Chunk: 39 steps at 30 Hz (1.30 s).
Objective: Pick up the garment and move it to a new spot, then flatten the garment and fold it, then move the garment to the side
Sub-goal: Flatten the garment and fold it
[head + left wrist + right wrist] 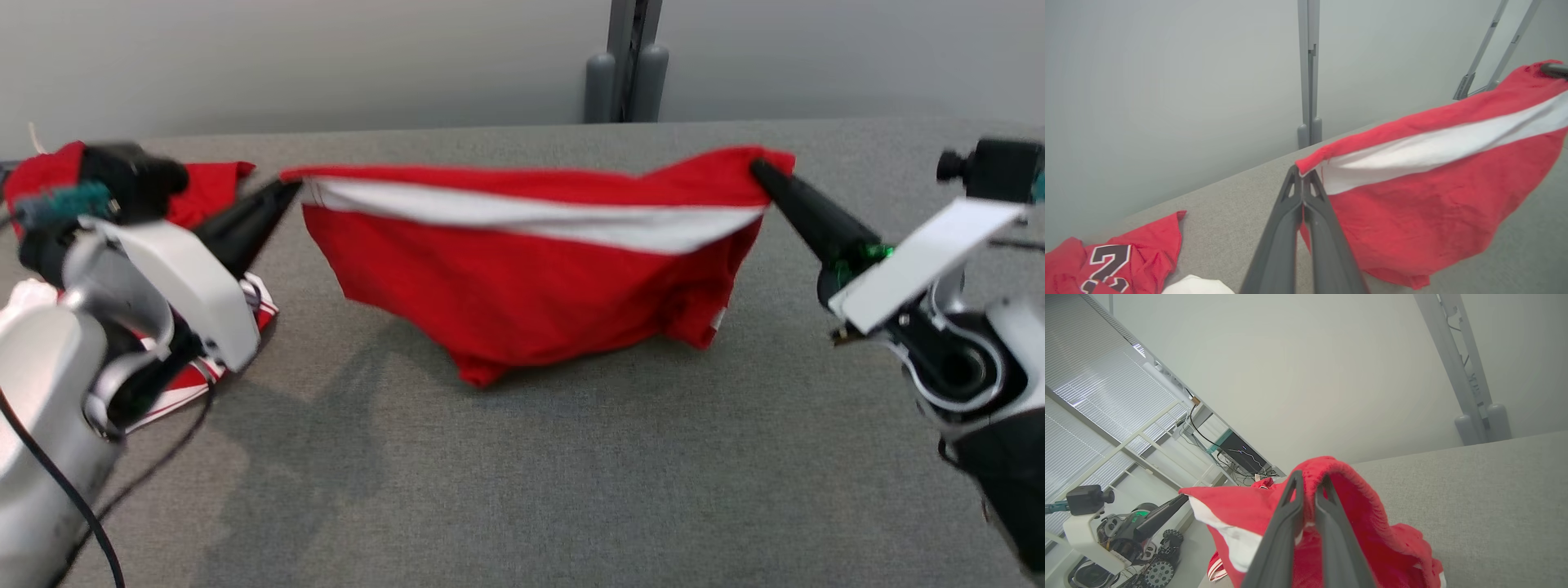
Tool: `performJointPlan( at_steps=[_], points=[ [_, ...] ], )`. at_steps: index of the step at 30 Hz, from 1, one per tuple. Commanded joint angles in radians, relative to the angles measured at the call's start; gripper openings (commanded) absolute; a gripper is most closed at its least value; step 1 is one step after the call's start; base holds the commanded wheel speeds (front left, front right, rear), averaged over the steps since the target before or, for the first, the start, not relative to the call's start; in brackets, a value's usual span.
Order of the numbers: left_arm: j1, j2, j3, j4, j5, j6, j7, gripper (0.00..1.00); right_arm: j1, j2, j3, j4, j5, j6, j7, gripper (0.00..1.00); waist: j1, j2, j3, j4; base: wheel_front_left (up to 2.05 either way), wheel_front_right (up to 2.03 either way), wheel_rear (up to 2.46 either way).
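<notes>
The left gripper (1302, 173) and the right gripper (1310, 479), jaws closed, each pinch one top corner of the red garment (531, 286) above the table (571, 490)

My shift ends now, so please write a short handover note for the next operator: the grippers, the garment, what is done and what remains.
Grippers: the left gripper is shut on one top corner of the red garment; the right gripper is shut on the other top corner.
Garment: stretched between them over the grey table, its lowest fold seemingly touching the surface.
Done: picked up.
Left: lay it down, flatten, fold, move aside.
Note: a red numbered jersey lies at the table's left end.
</notes>
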<state>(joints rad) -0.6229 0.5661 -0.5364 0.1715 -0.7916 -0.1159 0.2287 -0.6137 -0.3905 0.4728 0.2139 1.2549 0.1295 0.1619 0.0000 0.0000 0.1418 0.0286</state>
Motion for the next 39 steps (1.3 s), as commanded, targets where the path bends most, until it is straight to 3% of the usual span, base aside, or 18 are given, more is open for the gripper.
performJointPlan(
  at_steps=[1,12,16,22,26,31,39],
  points=[
    [-0.074,0.011,-0.003,0.039,0.008,-0.007,0.006,0.00,-0.061,0.002,-0.007,0.021,0.004,0.002,0.019,0.00,0.0000,0.0000,0.086,-0.029,0.00,0.00,0.00],
    [-0.709,0.041,-0.160,0.342,0.021,-0.014,-0.035,0.00,-0.633,0.100,-0.058,0.297,0.039,0.002,0.138,0.00,0.0000,0.0000,0.386,-0.069,0.00,0.00,0.00],
    [-0.905,0.033,-0.205,0.461,0.061,-0.014,-0.128,0.00,-0.820,0.135,-0.093,0.394,0.033,0.002,0.080,0.00,0.0000,0.0000,0.455,-0.077,0.00,0.00,0.00],
    [-1.125,-0.006,-0.206,0.630,0.123,-0.013,-0.325,0.00,-1.001,0.143,-0.117,0.461,-0.017,0.001,-0.121,0.00,0.0000,0.0000,0.516,-0.075,0.00,0.00,0.00],
    [-1.143,-0.051,-0.213,0.678,0.075,-0.013,-0.367,0.00,-1.003,0.141,-0.090,0.473,-0.007,0.001,-0.149,0.00,0.0000,0.0000,0.518,-0.064,0.00,0.00,0.00],
    [-1.034,-0.091,-0.332,0.678,-0.057,-0.013,-0.244,0.00,-0.904,0.121,0.027,0.510,0.006,0.002,-0.042,0.00,0.0000,0.0000,0.508,-0.047,0.00,0.00,0.00],
    [-0.834,-0.016,-0.498,0.586,-0.289,-0.014,0.009,0.00,-0.708,0.075,0.183,0.531,0.056,0.002,0.131,0.00,0.0000,0.0000,0.461,-0.053,0.00,0.00,0.00]
  ],
)
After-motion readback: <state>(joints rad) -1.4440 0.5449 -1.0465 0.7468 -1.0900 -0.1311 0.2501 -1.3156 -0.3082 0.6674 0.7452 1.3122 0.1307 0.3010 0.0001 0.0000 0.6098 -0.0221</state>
